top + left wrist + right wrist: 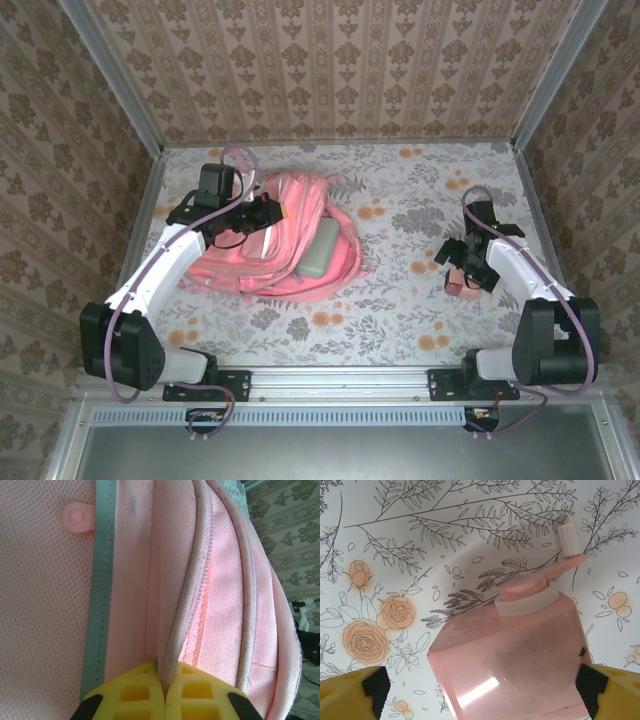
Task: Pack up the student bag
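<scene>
**Item:** student bag [290, 245], laid on the floral tabletop [400, 310], left of centre.
**Materials:** soft pink woven fabric, a mesh pocket [40, 610], a pale stripe [100, 580] and corded piping [172, 630]. The piping is pinched between the fully closed left fingers [135, 692].

**Item:** pencil sharpener [515, 650], a rigid translucent pink box with a crank [568, 547]. It is flanked by the right fingers [350, 695], which are spread wide with nothing gripped.

**Advised:** the flat box sides are to be clamped and the crank avoided. The piping is to be held taut so that the opening gapes.
</scene>
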